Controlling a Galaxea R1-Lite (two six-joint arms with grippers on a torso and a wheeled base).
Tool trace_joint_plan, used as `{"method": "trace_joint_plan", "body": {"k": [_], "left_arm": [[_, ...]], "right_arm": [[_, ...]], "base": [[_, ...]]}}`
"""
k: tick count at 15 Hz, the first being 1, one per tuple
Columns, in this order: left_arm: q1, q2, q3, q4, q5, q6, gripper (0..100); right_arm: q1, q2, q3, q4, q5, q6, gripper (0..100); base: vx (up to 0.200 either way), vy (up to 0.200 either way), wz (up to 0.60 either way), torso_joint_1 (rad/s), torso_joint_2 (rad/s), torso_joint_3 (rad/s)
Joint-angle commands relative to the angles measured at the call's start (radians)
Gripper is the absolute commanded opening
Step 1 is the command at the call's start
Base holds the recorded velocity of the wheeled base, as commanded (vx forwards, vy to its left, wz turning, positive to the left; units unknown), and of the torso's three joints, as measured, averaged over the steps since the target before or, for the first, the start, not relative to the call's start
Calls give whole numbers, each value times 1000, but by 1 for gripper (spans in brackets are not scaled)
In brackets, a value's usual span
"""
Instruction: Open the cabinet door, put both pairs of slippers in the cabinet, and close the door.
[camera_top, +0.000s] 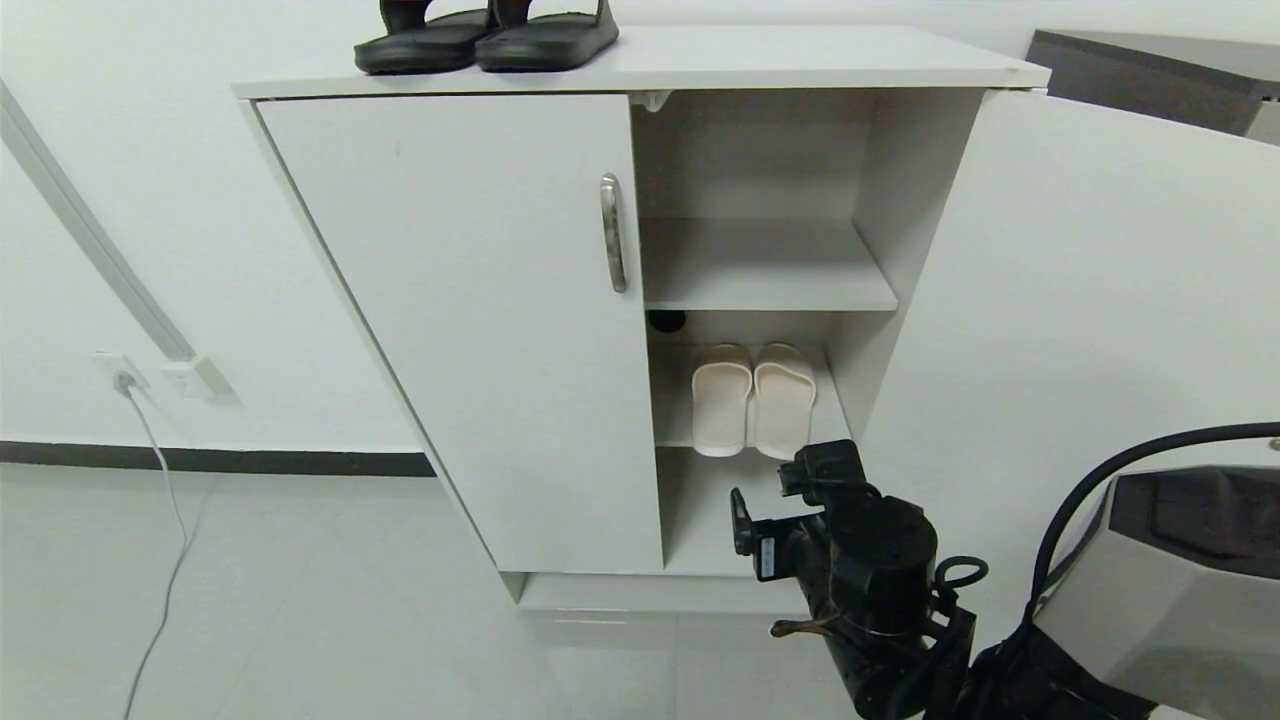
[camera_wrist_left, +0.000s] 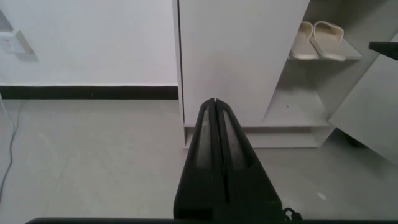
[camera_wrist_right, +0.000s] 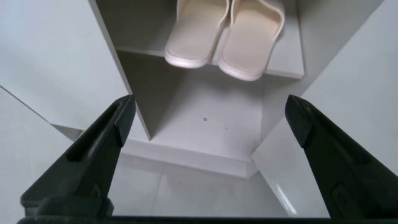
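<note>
The white two-door cabinet (camera_top: 800, 60) has its right door (camera_top: 1080, 300) swung open and left door (camera_top: 460, 330) closed; cream foam slippers (camera_top: 775, 400) lie side by side on the lower shelf (camera_top: 672, 410) inside, and black rubber slippers (camera_top: 540, 42) sit on the cabinet's top. The right pincer (camera_wrist_right: 210, 106) hangs released, fingers (camera_wrist_right: 93, 162) wide apart, before the open compartment below the cream pair, while the left pincer (camera_wrist_left: 214, 106) is clenched empty, facing the closed door.
</note>
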Motion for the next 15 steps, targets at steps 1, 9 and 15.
{"method": "trace_joint_plan", "body": {"k": [1, 9, 15], "left_arm": [[-1, 0, 0, 0, 0, 0, 0], [0, 2, 0, 0, 1, 1, 0], [0, 2, 0, 0, 1, 1, 0]], "right_arm": [[0, 4, 0, 1, 0, 0, 100], [-1, 5, 1, 1, -2, 0, 100], [-4, 5, 0, -1, 0, 0, 100]], "base": [[0, 0, 0, 2, 7, 159], [0, 0, 0, 3, 4, 192], [0, 0, 0, 0, 2, 23]]}}
